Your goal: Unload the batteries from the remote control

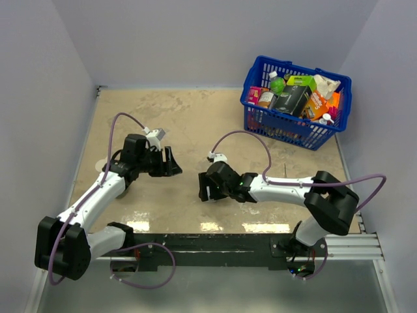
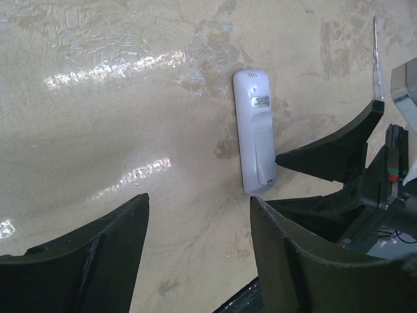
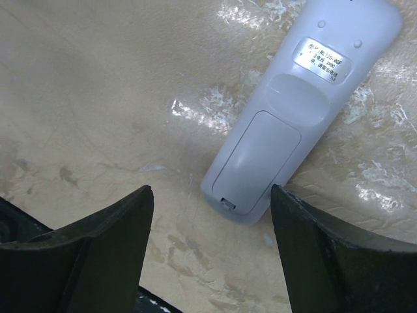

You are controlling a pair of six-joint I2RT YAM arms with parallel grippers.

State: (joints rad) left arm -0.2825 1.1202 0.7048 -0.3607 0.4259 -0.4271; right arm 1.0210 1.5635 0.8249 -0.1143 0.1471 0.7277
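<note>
Both end effectors are spread and hold nothing: the left end effector (image 2: 199,212) and the right end effector (image 3: 210,195) hover low over the beige marbled worktop (image 2: 117,117). Between them the slim white plastic remote control (image 3: 293,124) lies flat on the worktop, back side up, with its battery cover (image 3: 257,160) shut. One right fingertip (image 2: 290,156) sits just beside the remote's cover end; whether they touch cannot be told.

Blue basket (image 1: 255,116) of groceries on table (image 1: 195,117)
</note>
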